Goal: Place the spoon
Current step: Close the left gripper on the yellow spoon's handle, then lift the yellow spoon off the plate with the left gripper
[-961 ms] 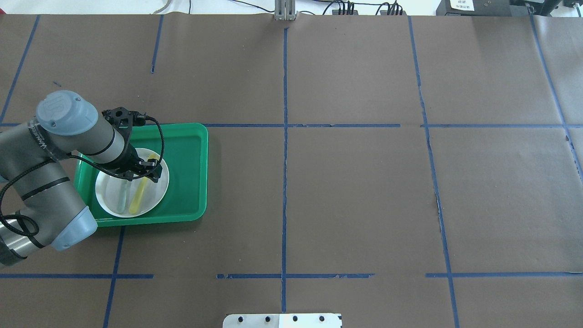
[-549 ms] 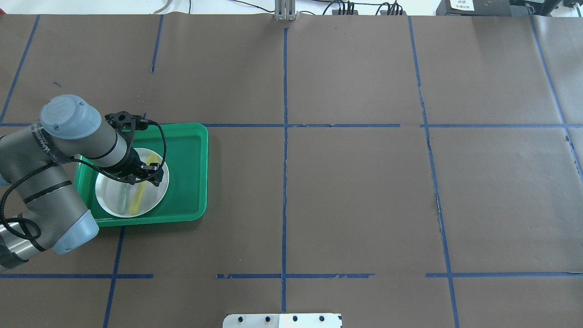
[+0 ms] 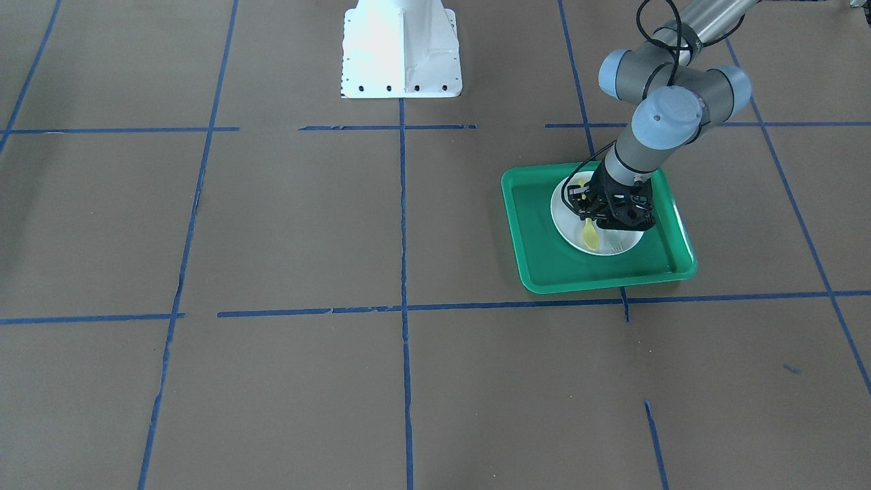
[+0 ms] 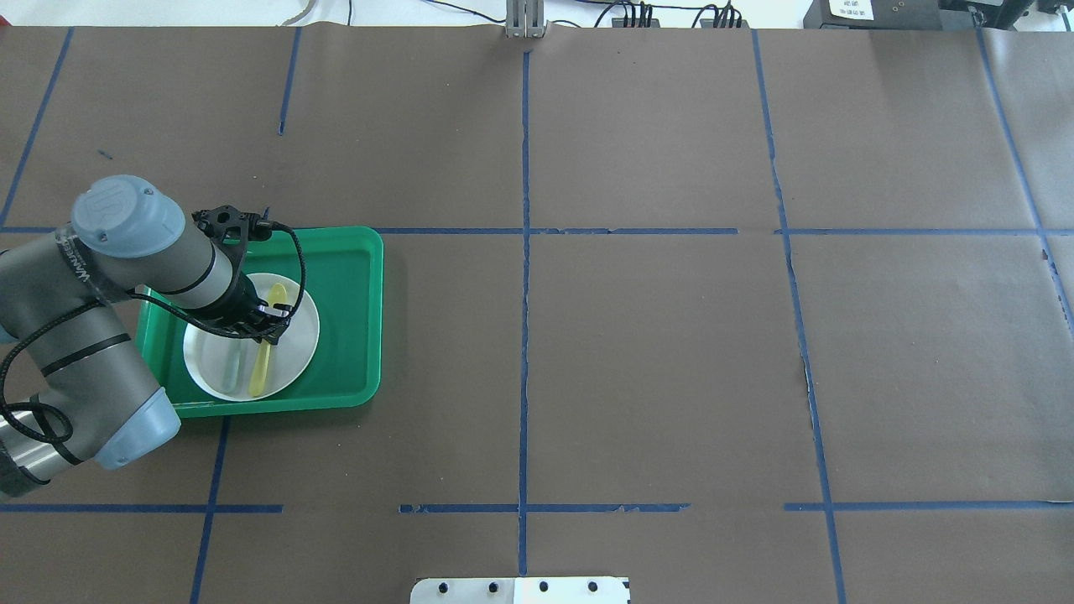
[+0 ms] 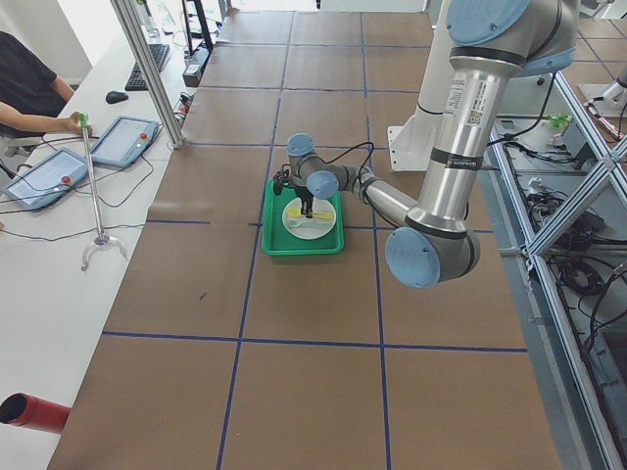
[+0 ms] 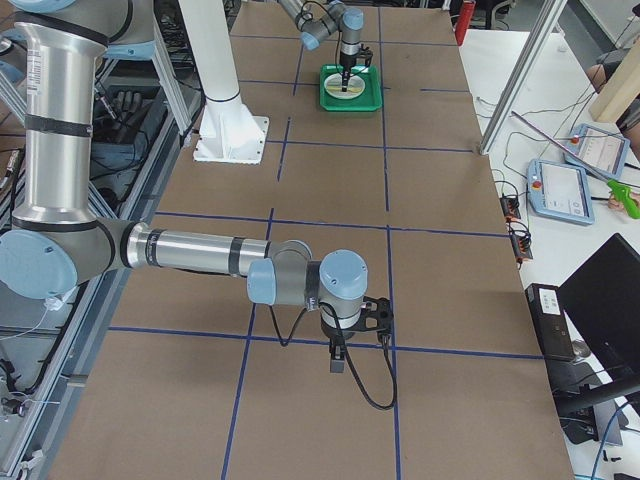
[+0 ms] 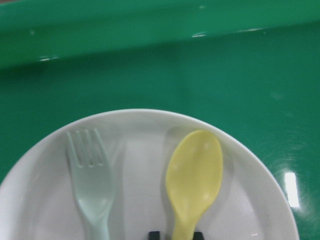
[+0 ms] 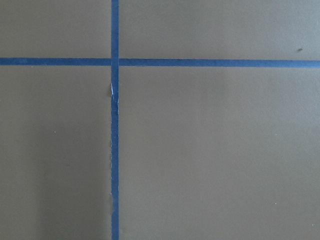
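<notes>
Left hand [image 4: 268, 330] low over the white plate [image 7: 140, 135], pointing down, narrow. Wrist view: two dark fingertips [image 7: 154, 234] sit one on each side of the spoon handle. Whether they pinch it yet, I cannot tell.

Spoon [image 7: 194, 175]: yellow, lying flat on the plate with its bowl toward the tray's far wall and its handle running back under my wrist. Fork [image 7: 92, 185], pale grey-green, lies just beside it, parallel, not touching. The plate sits in the green tray [image 4: 352, 285], at the left of the table [image 4: 671, 335].

Right hand [image 6: 338, 362] hangs over bare brown paper, well apart from the tray. It shows only in the side view, so I cannot tell whether it is open or closed.

Step, as I judge it: the grasp. The spoon is on the plate and placing has not begun.

Next move calls for a firm hold on the slim handle and a straight lift. The plate is light and may slide or come up with the spoon if the tips press on it. Keep clear of the fork. No drop spot is marked in view.
</notes>
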You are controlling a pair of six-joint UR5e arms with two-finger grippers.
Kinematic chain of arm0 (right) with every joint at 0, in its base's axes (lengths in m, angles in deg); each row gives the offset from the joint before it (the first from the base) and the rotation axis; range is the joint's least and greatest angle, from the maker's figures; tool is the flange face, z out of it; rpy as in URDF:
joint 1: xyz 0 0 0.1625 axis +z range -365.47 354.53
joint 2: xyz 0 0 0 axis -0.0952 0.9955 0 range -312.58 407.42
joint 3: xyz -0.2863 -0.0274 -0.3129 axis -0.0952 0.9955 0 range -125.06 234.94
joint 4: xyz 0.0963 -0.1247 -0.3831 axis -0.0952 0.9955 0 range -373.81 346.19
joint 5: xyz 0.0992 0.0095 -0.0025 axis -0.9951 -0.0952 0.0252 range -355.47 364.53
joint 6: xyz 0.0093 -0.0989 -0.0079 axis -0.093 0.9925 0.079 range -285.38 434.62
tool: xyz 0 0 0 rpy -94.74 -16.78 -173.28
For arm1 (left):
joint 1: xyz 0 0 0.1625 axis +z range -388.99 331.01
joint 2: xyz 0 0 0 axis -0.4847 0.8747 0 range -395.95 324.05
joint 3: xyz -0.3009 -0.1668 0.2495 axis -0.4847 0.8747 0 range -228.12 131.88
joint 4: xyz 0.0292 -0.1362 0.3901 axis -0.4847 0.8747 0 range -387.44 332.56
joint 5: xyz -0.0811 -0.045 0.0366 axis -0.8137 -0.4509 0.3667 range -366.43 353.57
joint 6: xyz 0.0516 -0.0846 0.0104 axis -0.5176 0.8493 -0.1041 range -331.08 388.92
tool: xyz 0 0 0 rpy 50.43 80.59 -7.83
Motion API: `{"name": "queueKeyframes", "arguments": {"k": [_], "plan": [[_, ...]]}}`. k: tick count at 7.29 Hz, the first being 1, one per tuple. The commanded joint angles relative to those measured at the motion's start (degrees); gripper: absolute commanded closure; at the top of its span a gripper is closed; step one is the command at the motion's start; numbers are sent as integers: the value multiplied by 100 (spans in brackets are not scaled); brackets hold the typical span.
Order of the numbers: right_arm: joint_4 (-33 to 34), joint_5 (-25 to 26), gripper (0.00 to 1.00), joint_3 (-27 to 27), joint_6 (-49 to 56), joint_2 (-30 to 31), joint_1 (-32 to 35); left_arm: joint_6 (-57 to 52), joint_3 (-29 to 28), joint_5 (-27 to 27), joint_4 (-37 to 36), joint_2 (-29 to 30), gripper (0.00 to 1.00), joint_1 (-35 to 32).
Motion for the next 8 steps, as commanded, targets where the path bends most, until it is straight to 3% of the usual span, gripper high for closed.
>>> {"name": "queueKeyframes", "arguments": {"k": [1,3,5,6,8], "plan": [[0,0,0,0,-1,0,0,-106,176,-6,-71,-45,100,-79],[0,0,0,0,8,0,0,-212,1017,-41,-368,-484,100,-289],[0,0,0,0,-1,0,0,-666,1511,-41,-1830,-31,100,-825],[0,0,0,0,-1,0,0,-747,1530,-41,-2351,268,100,-1001],[0,0,0,0,-1,0,0,-644,1348,-120,-2374,602,100,-941]]}}
